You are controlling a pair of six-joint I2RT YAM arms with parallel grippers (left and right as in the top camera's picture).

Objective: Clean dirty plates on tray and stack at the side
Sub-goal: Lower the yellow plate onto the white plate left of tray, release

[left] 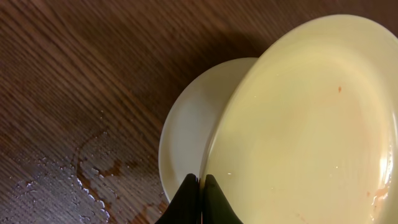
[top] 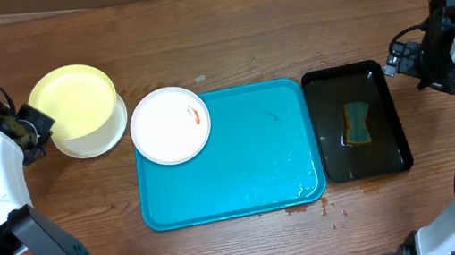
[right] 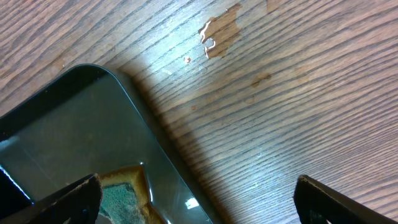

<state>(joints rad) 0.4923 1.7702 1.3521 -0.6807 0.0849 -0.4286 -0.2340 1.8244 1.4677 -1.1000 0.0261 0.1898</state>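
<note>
So the left gripper (left: 200, 188) has its jaws pinched shut on the rim of the yellow-green plate (left: 305, 118), which is tilted up over the plain white plate (left: 189, 127). That one lies flat on the wooden table (top: 223, 38), off to the left of the blue tray (top: 241, 157). From the wrist camera you can spot a couple of tiny reddish specks on the yellow-green one, plus a wet patch (left: 87, 180) on the wood just beside the pair.

The smeared white plate (top: 170, 125) sits at the tray's top left corner, hanging over the rim, with a red streak on its right side. The rest of the tray looks wet and shiny.

Just right of it is a narrow black tray (top: 387, 135) with a sponge (top: 357, 122) lying inside. The right gripper (right: 198, 194) hangs over the table beside that black tray's edge, jaws wide apart and holding nothing. There's a small puddle (right: 219, 32) on the wood near there too.
</note>
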